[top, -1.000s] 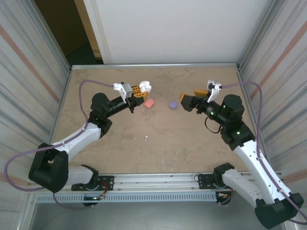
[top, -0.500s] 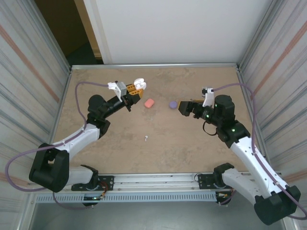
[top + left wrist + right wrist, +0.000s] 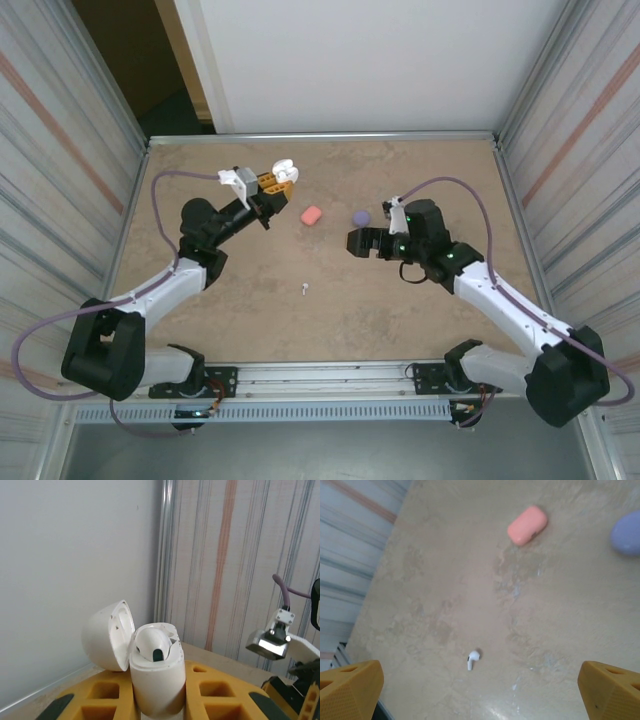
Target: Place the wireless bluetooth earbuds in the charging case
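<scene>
Loose white earbud (image 3: 472,660) lies on the table (image 3: 350,320), ahead of and between the right gripper's (image 3: 480,685) spread jaws. We judge its stem roughly crosswise to their closing line, and the right arm the nearer. Farther back, left gripper (image 3: 281,180) pinches the open case (image 3: 156,680), one bud (image 3: 152,647) seated inside.

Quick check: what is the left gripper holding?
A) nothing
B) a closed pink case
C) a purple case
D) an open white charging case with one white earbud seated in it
D: the left gripper is shut on the white charging case, whose lid is flipped open, with one white earbud seated inside.
</scene>
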Motion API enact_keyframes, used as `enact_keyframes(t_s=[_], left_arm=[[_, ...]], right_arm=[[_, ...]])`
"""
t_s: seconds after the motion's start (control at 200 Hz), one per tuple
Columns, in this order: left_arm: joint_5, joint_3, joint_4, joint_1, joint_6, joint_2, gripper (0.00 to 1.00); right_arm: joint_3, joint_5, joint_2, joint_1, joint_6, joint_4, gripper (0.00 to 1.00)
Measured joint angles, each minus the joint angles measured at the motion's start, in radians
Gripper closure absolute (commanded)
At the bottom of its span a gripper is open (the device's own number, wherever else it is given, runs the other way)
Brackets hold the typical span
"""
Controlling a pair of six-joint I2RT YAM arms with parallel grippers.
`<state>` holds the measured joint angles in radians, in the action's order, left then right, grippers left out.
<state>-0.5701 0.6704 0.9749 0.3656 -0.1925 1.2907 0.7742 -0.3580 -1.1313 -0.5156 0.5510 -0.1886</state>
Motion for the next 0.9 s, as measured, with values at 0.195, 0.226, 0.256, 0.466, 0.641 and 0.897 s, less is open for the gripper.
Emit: enact_keyframes(t_s=[0.195,0.226,0.256,0.466,0.641,0.897], left_arm=[[0.019,-0.021,0.003,-0.016,-0.017,-0.001,1.00],[0.019,-0.025,0.003,-0.019,-0.018,-0.002,1.00],[0.022,-0.028,0.003,-0.020,-0.019,-0.003,1.00],[0.028,-0.051,0.003,-0.040,-0.023,-0.032,1.00],[0.042,-0.063,-0.002,-0.046,-0.023,-0.063,1.00],[0.049,-0.064,-0.005,-0.051,-0.023,-0.089,1.00]], right_arm=[[0.000,-0.009,-0.089,-0.035,0.041,0.010,0.08],[0.000,-0.009,-0.100,-0.039,0.047,0.011,0.09],[0.000,-0.009,-0.112,-0.044,0.051,0.014,0.10],[0.008,-0.002,-0.207,-0.103,0.070,0.014,0.16],[0.074,0.026,-0.298,-0.158,0.070,-0.022,0.23],[0.190,0.066,-0.426,-0.222,0.069,-0.072,0.36]])
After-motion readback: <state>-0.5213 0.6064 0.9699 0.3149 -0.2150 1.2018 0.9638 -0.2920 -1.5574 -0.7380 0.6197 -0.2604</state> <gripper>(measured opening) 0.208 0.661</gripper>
